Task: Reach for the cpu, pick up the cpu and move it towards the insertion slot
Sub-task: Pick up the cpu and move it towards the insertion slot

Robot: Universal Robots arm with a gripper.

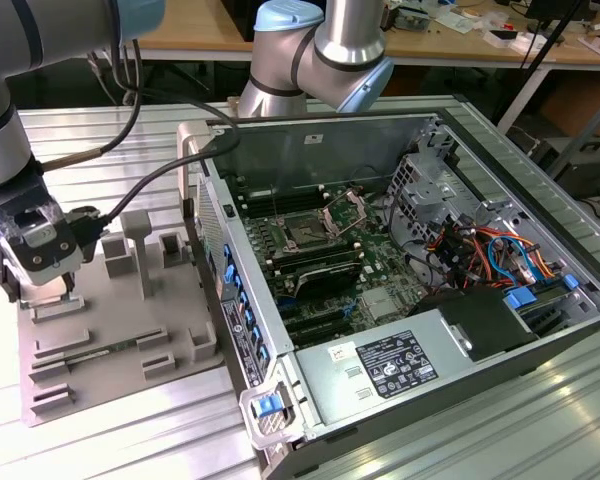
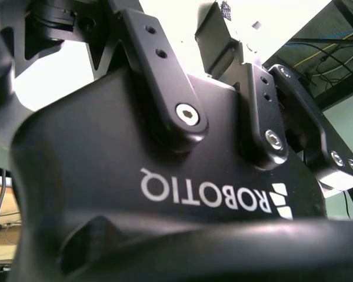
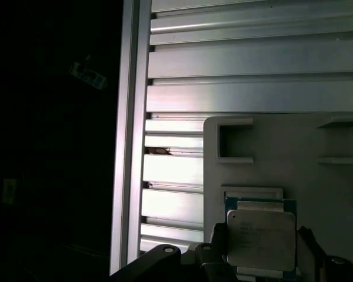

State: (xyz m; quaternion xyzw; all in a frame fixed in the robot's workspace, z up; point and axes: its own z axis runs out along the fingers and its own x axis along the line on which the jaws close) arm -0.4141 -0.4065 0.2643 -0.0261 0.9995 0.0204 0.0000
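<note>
The cpu (image 3: 260, 238), a small square chip with a pale metal top and a green rim, lies at a recess of the grey tray (image 3: 317, 141) in the first wrist view. My gripper (image 3: 262, 254) hangs directly over it, low above the tray (image 1: 110, 330) at the exterior view's left. There the gripper (image 1: 50, 290) hides the cpu. The insertion slot (image 1: 305, 233) is a dark square socket with its shiny frame raised, on the green board inside the open computer case, well away toward the exterior view's right. The gripper's black housing (image 2: 135, 194) shows in the second wrist view.
The open computer case (image 1: 430, 140) has tall metal walls, black memory slots (image 1: 315, 275), a power supply (image 1: 390, 365) and bundled cables (image 1: 480, 250). Upright grey posts (image 1: 138, 240) stand on the tray. All of it rests on a ribbed aluminium table (image 3: 253, 59). A second arm's joint (image 1: 330, 50) stands behind the case.
</note>
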